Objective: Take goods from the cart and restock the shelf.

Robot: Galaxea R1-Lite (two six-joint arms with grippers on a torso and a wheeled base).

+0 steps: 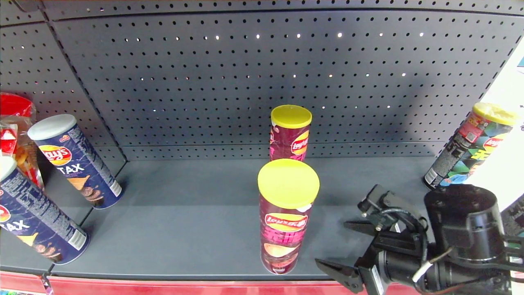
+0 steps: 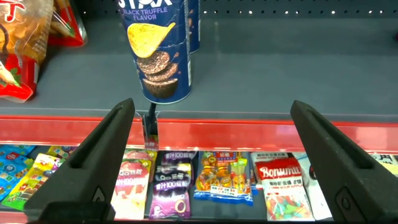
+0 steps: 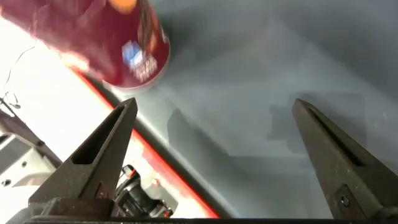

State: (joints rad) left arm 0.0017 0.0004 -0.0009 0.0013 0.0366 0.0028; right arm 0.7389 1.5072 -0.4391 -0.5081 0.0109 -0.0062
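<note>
Right gripper [image 1: 331, 243] is sitting lowest and closest in the head view, fingers spread wide and holding nothing, with the arm tilted well down along the front of the shelf [image 1: 184, 213] and pointing toward my left. The front magenta can [image 1: 286, 221] is standing upright just beside those open tips, near the shelf's red front lip [image 1: 163, 284]. Its yellow lid is on. The rear magenta can [image 1: 290, 133] is standing straight behind it, up by the pegboard back [image 1: 245, 82].

From the right wrist I'm looking between the open fingers of the right gripper [image 3: 214, 106] at bare shelf [image 3: 261, 81], with the bottom of the front magenta can [image 3: 124, 56] off to one side, clear of both fingers.

Over on the left, the head view is showing two blue cans [image 1: 75, 159] and some snack bags [image 1: 16, 131]. A dark can [image 1: 470, 147] with a yellow lid is at the far right.

The left gripper [image 2: 211, 106] is gaping too, empty, hanging in front of the lip and facing one of the blue cans [image 2: 158, 56]. That camera is also picking up a row of packets [image 2: 224, 177] on the level below.
</note>
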